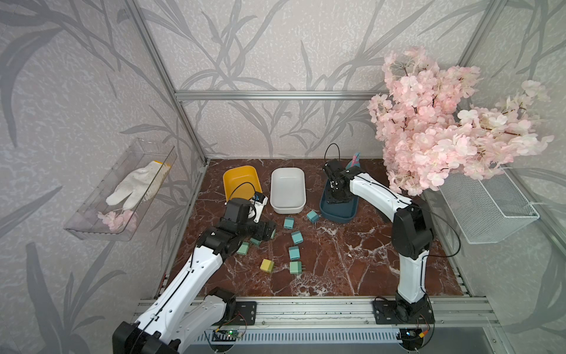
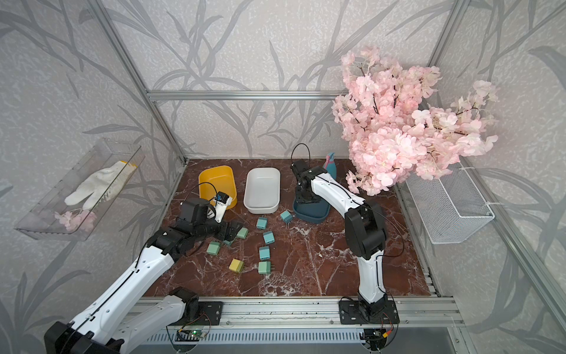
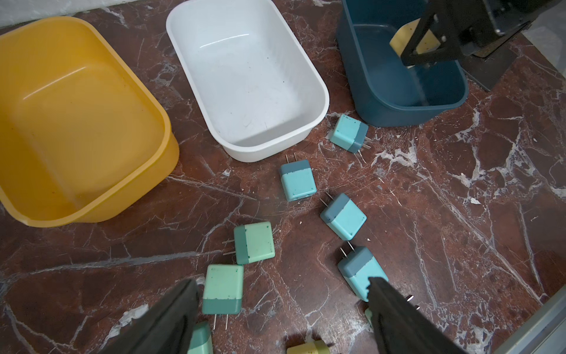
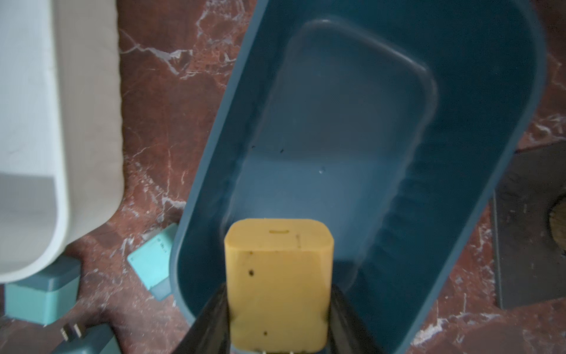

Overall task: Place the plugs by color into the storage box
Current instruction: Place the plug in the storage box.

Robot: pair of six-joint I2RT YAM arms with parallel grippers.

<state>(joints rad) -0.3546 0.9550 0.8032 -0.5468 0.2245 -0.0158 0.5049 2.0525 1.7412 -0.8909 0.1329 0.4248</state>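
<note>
Between the jaws of the right pincer [image 4: 277, 306] sits a yellow plug [image 4: 277, 269], clamped across two flat side faces with its prong end toward the wrist. Right below it lies the bare floor of the dark blue bin [image 4: 337, 122]. We judge the plug light and stiff, its smooth plastic a little slippery, so the flat faces of the body are the place to grip; the thin prongs would bend or snag. Our left pincer [image 3: 281, 282] stands wide apart and holds nothing. Just below its jaws lie sage green plugs [image 3: 223, 288] on the desk [image 3: 459, 214], with light blue plugs [image 3: 343, 216] beside one finger. The yellow bin [image 3: 76, 122] and white bin [image 3: 245, 76] stand farther ahead.
</note>
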